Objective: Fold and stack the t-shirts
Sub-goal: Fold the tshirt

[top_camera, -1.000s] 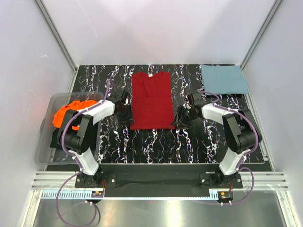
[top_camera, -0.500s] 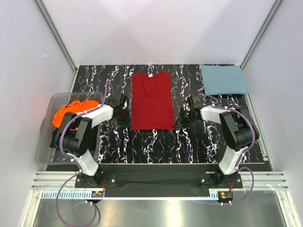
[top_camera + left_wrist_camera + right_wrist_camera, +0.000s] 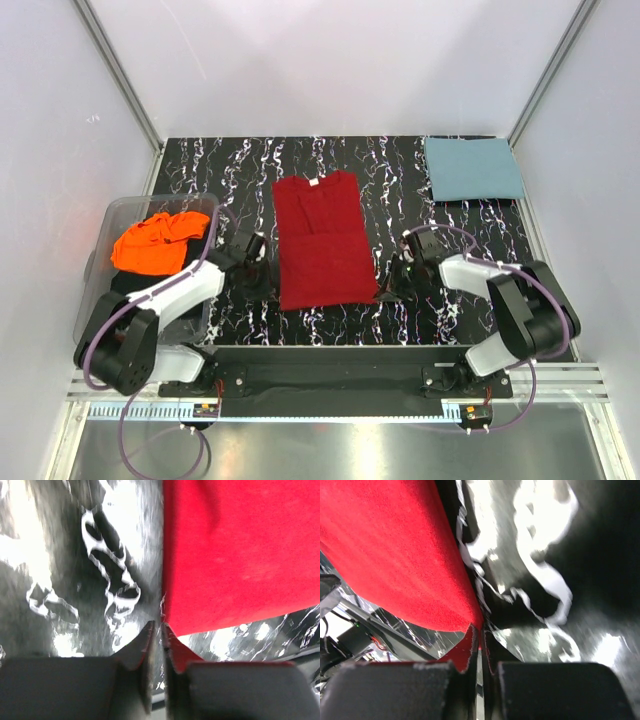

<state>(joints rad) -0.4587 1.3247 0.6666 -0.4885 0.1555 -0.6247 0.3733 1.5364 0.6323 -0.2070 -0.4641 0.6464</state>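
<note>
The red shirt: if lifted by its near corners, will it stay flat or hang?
Probably floppy: the red shirt is thin cloth with soft creases, so it would sag between the corners. It looks light and may slide easily on the glossy table.

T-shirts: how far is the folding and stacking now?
Done: the teal t-shirt lies folded at the far right corner. In hand: the left gripper and right gripper pinch the near corners of the narrowed red t-shirt. Remaining: the orange t-shirt, crumpled in the bin; no stack yet.

place: likely robot lab cell | white panel walls (image 3: 330,60) | aluminium rails (image 3: 570,380) | marbled table (image 3: 340,320)
</note>
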